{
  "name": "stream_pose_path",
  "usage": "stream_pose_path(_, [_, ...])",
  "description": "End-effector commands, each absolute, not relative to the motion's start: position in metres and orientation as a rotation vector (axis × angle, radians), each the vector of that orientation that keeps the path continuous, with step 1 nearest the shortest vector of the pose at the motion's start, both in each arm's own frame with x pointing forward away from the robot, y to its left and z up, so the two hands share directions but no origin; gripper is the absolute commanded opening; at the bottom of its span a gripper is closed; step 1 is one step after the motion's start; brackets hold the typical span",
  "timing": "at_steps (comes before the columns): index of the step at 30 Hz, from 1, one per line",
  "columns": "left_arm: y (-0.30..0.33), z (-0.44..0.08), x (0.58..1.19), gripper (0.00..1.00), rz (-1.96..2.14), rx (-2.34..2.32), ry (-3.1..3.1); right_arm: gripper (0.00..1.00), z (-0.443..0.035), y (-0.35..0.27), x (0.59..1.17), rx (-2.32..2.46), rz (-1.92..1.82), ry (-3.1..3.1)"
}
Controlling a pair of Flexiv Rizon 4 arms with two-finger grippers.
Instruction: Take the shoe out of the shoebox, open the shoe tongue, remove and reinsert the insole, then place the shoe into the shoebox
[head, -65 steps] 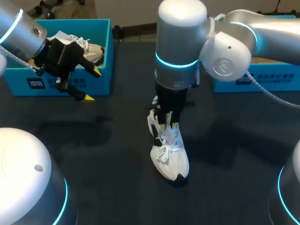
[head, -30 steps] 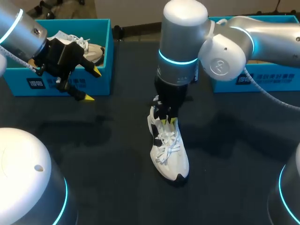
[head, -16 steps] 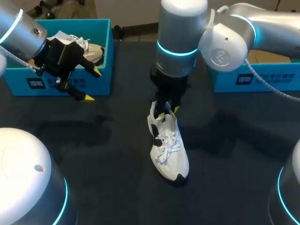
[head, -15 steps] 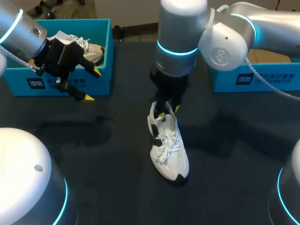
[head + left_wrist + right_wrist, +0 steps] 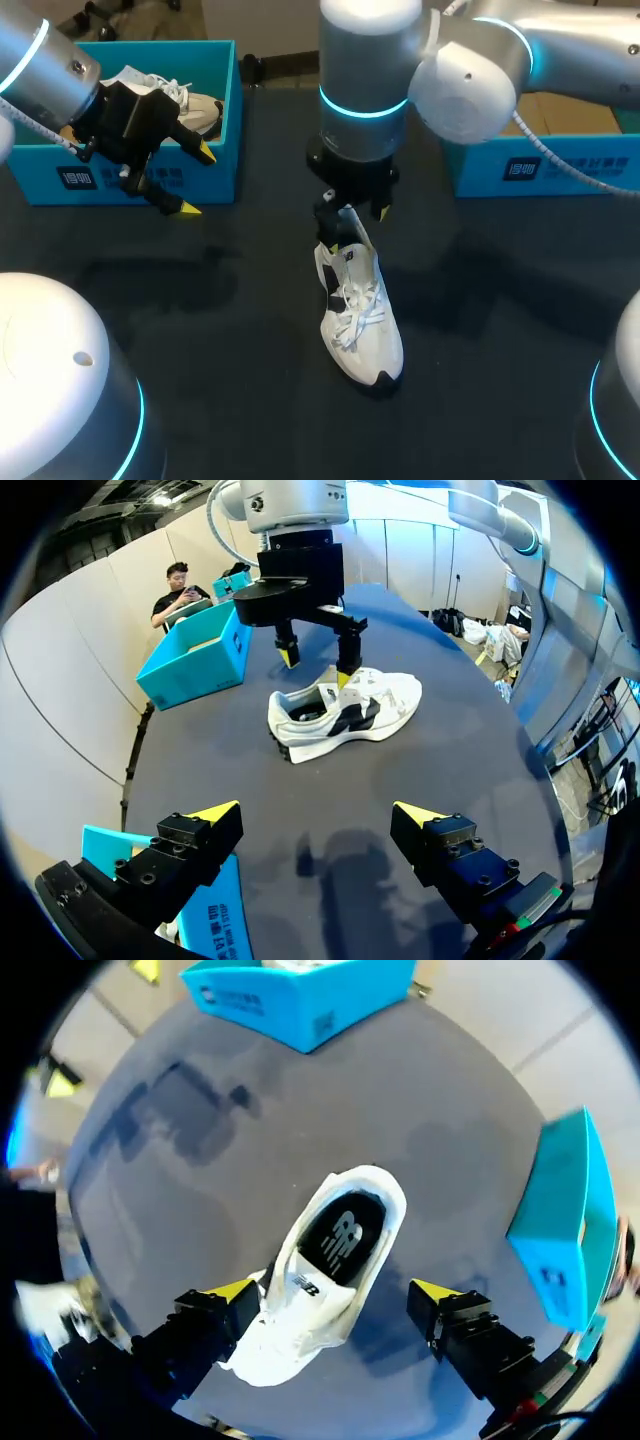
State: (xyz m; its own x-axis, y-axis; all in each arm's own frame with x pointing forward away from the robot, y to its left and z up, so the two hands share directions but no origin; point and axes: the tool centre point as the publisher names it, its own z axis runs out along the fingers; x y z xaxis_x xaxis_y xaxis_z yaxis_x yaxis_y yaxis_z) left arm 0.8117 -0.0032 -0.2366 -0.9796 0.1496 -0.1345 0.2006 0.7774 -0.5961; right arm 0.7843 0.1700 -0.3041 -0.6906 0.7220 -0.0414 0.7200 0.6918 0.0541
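The right gripper [image 5: 353, 205] is still at the shoe [image 5: 362, 320], fingers apart and empty; insole [image 5: 340, 1232] seems back in, boxing next

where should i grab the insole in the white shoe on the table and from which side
I'd pinch the insole at its heel end, coming straight down from above. The shoe stands on its sole with the opening facing up, and only that rear part lies bare; the front runs under the tongue and laces.
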Motion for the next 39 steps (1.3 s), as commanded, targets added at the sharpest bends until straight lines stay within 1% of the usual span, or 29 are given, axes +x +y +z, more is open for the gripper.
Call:
stream_pose_path(1, [-0.003,-0.236,0.811,1.0,-0.979,0.285,2.886,1.0,-0.302,0.173,0.796,0.75,-0.031,2.973])
stream_pose_path(6, [-0.003,-0.236,0.811,1.0,-0.979,0.285,2.886,1.0,-0.302,0.175,0.807,0.445,-0.105,2.996])
stream_pose_path(15, [-0.003,-0.236,0.811,1.0,-0.979,0.285,2.886,1.0,-0.312,0.183,0.831,0.158,-0.113,2.942])
stream_pose_path(21, [-0.003,-0.236,0.811,1.0,-0.979,0.285,2.886,1.0,-0.313,0.181,0.846,0.088,-0.099,2.912])
stream_pose_path(27, [-0.003,-0.236,0.811,1.0,-0.979,0.285,2.886,1.0,-0.325,0.179,0.859,0.037,-0.092,2.907])
stream_pose_path(32, [-0.003,-0.236,0.811,1.0,-0.979,0.285,2.886,1.0,-0.346,0.179,0.87,0.002,-0.055,2.925])
stream_pose_path(39, [-0.003,-0.236,0.811,1.0,-0.979,0.285,2.886,1.0,-0.363,0.179,0.878,-0.026,-0.046,2.947])
